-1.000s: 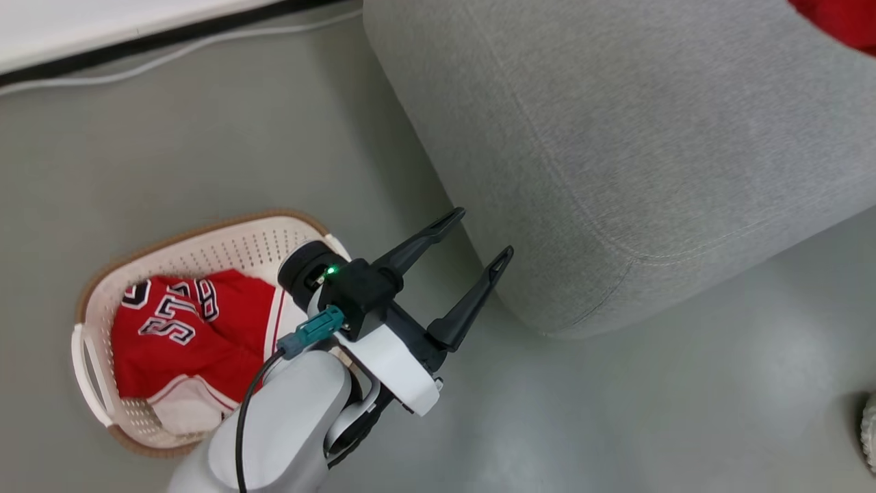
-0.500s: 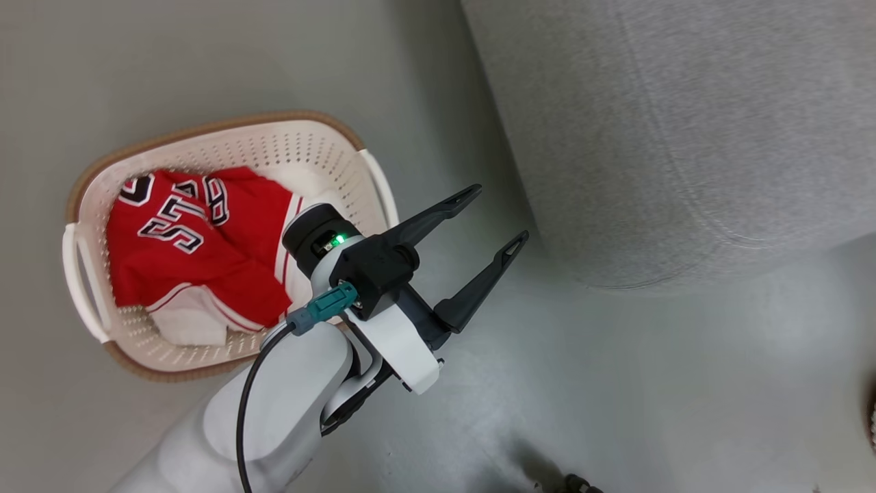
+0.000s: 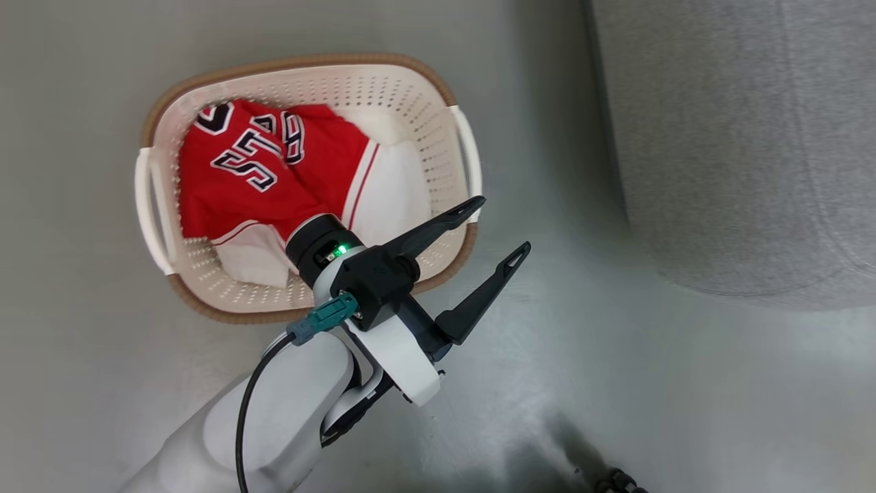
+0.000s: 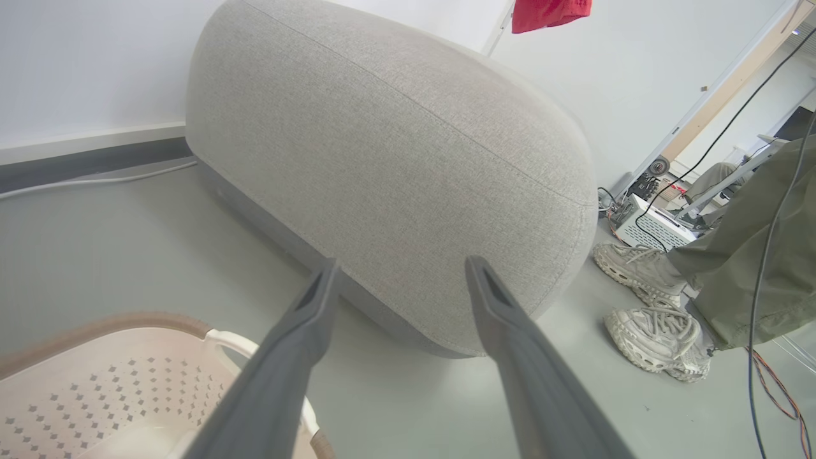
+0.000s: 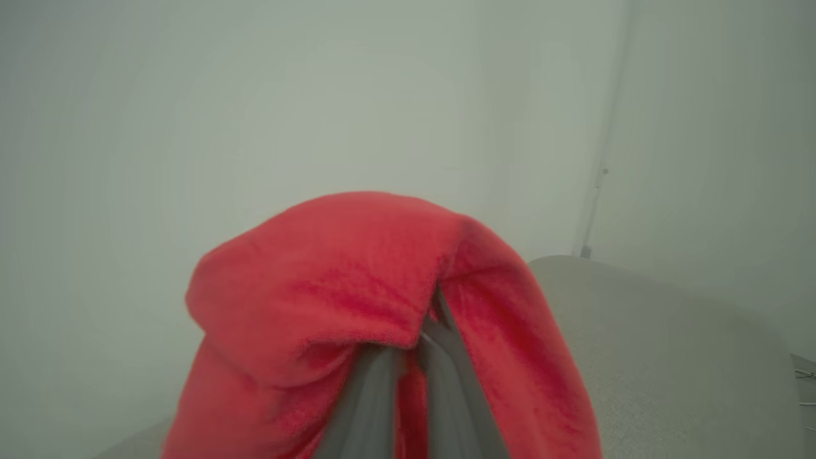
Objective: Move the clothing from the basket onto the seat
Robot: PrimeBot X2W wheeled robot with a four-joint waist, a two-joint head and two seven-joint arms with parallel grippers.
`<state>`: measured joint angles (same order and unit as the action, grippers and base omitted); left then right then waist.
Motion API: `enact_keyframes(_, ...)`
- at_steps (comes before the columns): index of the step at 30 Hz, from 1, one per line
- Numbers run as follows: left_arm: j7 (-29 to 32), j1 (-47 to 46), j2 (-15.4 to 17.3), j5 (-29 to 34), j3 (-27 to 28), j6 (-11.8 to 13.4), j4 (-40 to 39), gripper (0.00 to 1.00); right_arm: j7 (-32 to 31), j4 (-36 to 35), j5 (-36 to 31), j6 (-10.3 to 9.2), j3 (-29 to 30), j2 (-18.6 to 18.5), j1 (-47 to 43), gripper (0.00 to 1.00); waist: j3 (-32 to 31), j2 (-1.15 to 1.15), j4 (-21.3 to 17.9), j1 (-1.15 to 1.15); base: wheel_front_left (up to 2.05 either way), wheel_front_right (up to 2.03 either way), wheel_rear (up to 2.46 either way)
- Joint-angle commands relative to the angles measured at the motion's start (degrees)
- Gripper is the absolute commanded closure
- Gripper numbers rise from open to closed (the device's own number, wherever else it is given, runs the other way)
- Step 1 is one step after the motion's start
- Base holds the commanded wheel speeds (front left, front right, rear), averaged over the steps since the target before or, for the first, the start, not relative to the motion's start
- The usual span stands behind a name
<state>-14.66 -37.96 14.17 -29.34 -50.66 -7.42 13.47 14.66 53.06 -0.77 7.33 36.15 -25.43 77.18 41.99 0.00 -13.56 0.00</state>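
Observation:
The cream basket [image 3: 308, 63] stands on the floor and holds clothing: a red jersey [image 3: 253, 171] with black-white lettering and a white piece [image 3: 393, 195]. My left gripper [image 3: 501, 224] hovers open over the basket's near right rim, nothing between its fingers. In the left wrist view that gripper [image 4: 401, 264] points at the grey seat [image 4: 395, 159], with the basket [image 4: 95, 325] low at the left. My right gripper [image 5: 433, 319] is shut on a red garment [image 5: 344, 280] that drapes over its fingers above the seat [image 5: 669, 357].
The seat [image 3: 739, 137] takes up the right of the head view, with bare grey floor between it and the basket. A person's pale shoes [image 4: 644, 299] and olive trousers [image 4: 746, 242] stand beside the seat, amid cables. A red cloth [image 4: 551, 13] hangs above the seat.
The head camera has swung toward the basket, which now sits higher and further right in the picture, with the seat pushed to the right edge. The left gripper stays open.

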Motion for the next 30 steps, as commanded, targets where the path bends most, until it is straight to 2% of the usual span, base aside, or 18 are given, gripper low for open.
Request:
enact_keyframes(1, -0.3, 0.8, 0.1, 0.1, 1.3, -0.1, -1.7, 0.00, 0.3, -1.1, -0.4, 0.16, 0.6, -2.2, 0.9, 1.00, 0.7, 0.00, 1.1, 0.00, 0.00, 0.00, 0.00)
enact_keyframes(6, -0.3, 1.1, -0.4, 0.0, 1.2, -0.1, -1.5, 0.00, 0.3, 0.4, -2.1, 0.16, 10.1, -0.5, 5.0, 1.00, 1.8, 0.00, 2.8, 0.00, 0.00, 0.00, 0.00)
enact_keyframes(10, -0.3, 1.3, -0.7, -0.3, 0.6, -0.1, -1.1, 0.00, 0.3, 1.3, -0.7, 0.16, 19.2, 2.3, 7.1, 1.00, 2.1, 0.00, 3.8, 0.00, 0.00, 0.00, 0.00)
enact_keyframes(14, -0.3, 1.3, -1.0, -0.5, 0.3, -0.1, -0.6, 0.00, 0.3, 3.6, 0.3, 0.16, 24.3, 5.2, 8.8, 1.00, 2.6, 0.00, 4.7, 0.00, 0.00, 0.00, 0.00)
enact_keyframes(19, -0.3, 1.1, -1.3, -0.7, 0.9, -0.1, -0.1, 0.00, 0.0, 9.2, 1.9, 0.16, 22.4, 6.6, 9.4, 1.00, 2.9, 0.00, 4.8, 0.00, 0.00, 0.00, 0.00)
enact_keyframes(26, -0.3, 0.9, -2.1, -1.4, 0.0, -0.1, 0.7, 0.00, -0.6, 14.1, 3.1, 0.16, 19.9, 5.0, 7.6, 1.00, 2.0, 0.00, 5.6, 0.00, 0.00, 0.00, 0.00)
enact_keyframes(27, -0.3, 0.8, -2.2, -1.6, -0.1, -0.1, 0.7, 0.00, -0.5, 14.3, 3.3, 0.16, 19.5, 4.9, 7.5, 0.88, 1.8, 0.00, 5.7, 0.00, 0.00, 0.00, 0.00)
enact_keyframes(28, -0.3, 0.9, -2.2, -1.8, -0.1, -0.1, 0.8, 0.00, -0.6, 14.9, 3.1, 0.16, 18.6, 4.8, 7.2, 0.53, 1.5, 0.00, 5.7, 0.00, 0.00, 0.00, 0.00)
enact_keyframes(29, -0.3, 0.9, -2.2, -1.9, -0.1, -0.1, 0.8, 0.00, -0.6, 15.3, 3.2, 0.16, 18.0, 4.7, 6.9, 0.00, 1.4, 0.00, 5.8, 0.00, 0.00, 0.00, 0.00)
enact_keyframes(30, -0.3, 0.8, -2.3, -2.1, -0.2, -0.1, 0.8, 0.00, -0.5, 15.7, 3.5, 0.16, 17.7, 4.6, 6.8, 0.00, 1.2, 0.00, 5.8, 0.00, 0.00, 0.00, 0.00)
